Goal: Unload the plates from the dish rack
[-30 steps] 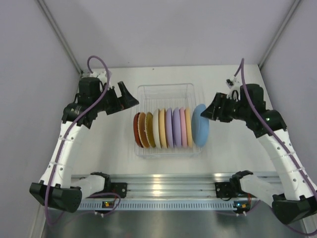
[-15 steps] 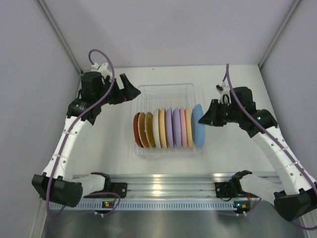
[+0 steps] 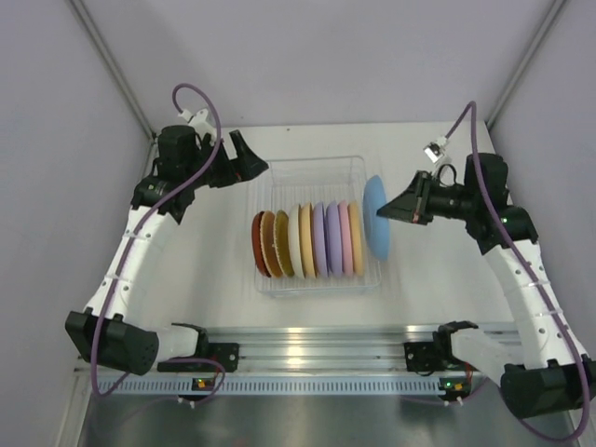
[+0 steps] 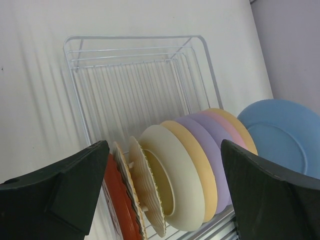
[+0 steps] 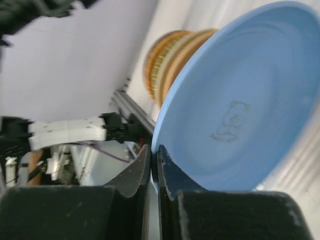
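The clear dish rack (image 3: 312,164) stands mid-table with a row of plates (image 3: 307,242) on edge: red, brown, mustard, cream, orange, lavender, pink. My right gripper (image 3: 399,209) is shut on the rim of the blue plate (image 3: 375,216) and holds it tilted at the rack's right end, apart from the row. In the right wrist view the jaws (image 5: 154,156) pinch the blue plate (image 5: 240,105). My left gripper (image 3: 250,169) is open and empty over the rack's back left corner. In its wrist view (image 4: 162,195) it looks down on the red plate (image 4: 116,200) and cream plate (image 4: 175,180).
The back half of the rack (image 4: 135,38) holds no plates. Grey walls close in on the left, the right and the back. A metal rail (image 3: 307,340) with the arm bases runs along the near edge.
My right gripper has lifted the blue plate a little. My left arm has moved up and back toward the rack's back left corner.
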### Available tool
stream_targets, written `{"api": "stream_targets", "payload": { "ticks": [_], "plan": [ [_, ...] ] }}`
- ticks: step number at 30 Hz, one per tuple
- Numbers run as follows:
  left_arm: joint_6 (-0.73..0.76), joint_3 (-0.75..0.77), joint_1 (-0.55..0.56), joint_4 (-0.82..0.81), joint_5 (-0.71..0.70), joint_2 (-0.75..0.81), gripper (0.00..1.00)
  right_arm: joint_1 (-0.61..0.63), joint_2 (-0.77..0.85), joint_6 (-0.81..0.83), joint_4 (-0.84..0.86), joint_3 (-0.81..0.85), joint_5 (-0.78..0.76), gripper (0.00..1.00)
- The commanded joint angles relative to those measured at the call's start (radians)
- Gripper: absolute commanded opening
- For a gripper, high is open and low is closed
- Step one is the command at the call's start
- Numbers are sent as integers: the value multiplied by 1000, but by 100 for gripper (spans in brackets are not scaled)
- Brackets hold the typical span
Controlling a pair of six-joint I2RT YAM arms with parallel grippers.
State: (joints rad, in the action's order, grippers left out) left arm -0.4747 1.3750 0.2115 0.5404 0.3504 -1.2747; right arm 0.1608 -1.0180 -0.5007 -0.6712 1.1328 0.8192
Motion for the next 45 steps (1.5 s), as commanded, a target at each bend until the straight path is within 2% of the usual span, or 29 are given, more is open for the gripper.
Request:
{"api": "stream_targets", "payload": {
  "ticks": [1, 2, 5, 6, 7, 8, 9, 10, 11, 12, 13, 14, 15, 16, 17, 18, 20, 22, 23, 24, 26, 27, 28, 31, 34, 38, 41, 43, 45],
  "plan": [
    [7, 47, 3, -57, 2, 3, 99, -61, 47, -124, 244, 91, 271, 0],
    [1, 47, 2, -57, -1, 2, 99, -61, 47, -165, 299, 93, 294, 0],
    [-51, 45, 3, -77, -14, -6, 99, -192, 73, -275, 427, 134, 350, 0],
    [-105, 45, 2, -94, -2, -12, 99, -204, 62, -250, 388, 168, 328, 0],
    [-139, 42, 2, -109, 42, -17, 99, -211, 46, -101, 280, 220, 205, 0],
    [-174, 38, 0, -129, 89, -25, 99, -211, 27, -17, 43, 336, 102, 0],
    [-252, 9, -1, -160, 135, -23, 99, -211, -31, 61, -102, 397, -26, 0],
    [-293, -22, -4, -301, 286, -22, 99, -208, -62, 126, -207, 453, -321, 0],
    [-344, -60, -12, -394, 365, -22, 99, -207, -94, 192, -290, 522, -480, 0],
    [-487, -152, -27, -492, 427, -23, 99, -207, -153, 206, -423, 538, -623, 0],
    [-574, -201, -34, -756, 497, -31, 99, -207, -181, 238, -464, 542, -811, 0],
    [-658, -247, -38, -858, 583, -57, 99, -207, -204, 246, -490, 524, -886, 0],
    [-759, -298, -46, -931, 610, -72, 99, -207, -232, 249, -501, 504, -929, 0],
    [-753, -298, -47, -928, 611, -84, 99, -207, -237, 248, -484, 474, -949, 0],
    [-711, -262, -49, -787, 560, -86, 99, -205, -237, 242, -461, 394, -975, 0],
    [-588, -237, -49, -704, 515, -77, 99, -205, -229, 235, -438, 349, -985, 0],
    [-468, -171, -49, -590, 439, -39, 99, -205, -235, 222, -342, 210, -979, 0],
    [-337, -104, -49, -487, 420, -35, 99, -202, -266, 223, -280, 147, -936, 0],
    [-291, -15, -49, -420, 403, -57, 99, -187, -280, 222, -254, 99, -936, 0],
    [-210, 27, -47, -245, 298, -70, 99, -178, -307, 223, -229, 82, -937, 0],
    [-141, 122, -47, -102, 195, -110, 99, -164, -341, 228, -182, 71, -953, 0],
    [-74, 154, -40, 30, 138, -123, 99, -132, -379, 231, -168, 74, -959, 0],
    [-46, 183, -34, 79, 33, -133, 99, -123, -401, 241, -154, 81, -969, 0],
    [18, 242, -29, 218, -101, -184, 99, -70, -516, 269, -140, 149, -1008, 0],
    [18, 237, -35, 251, -108, -189, 99, -20, -643, 290, -137, 261, -1034, 0],
    [-70, 132, -104, 222, -32, -149, 99, 6, -767, 295, -142, 347, -1046, 0],
    [-149, 24, -242, 191, 41, -89, 99, 6, -784, 295, -137, 354, -1054, 0],
    [-194, -32, -264, 129, 123, -55, 99, 8, -786, 303, -134, 341, -1049, 0],
    [-190, -88, -285, 86, 177, -43, 99, 11, -768, 306, -136, 335, -1031, 6]
  ]
}}
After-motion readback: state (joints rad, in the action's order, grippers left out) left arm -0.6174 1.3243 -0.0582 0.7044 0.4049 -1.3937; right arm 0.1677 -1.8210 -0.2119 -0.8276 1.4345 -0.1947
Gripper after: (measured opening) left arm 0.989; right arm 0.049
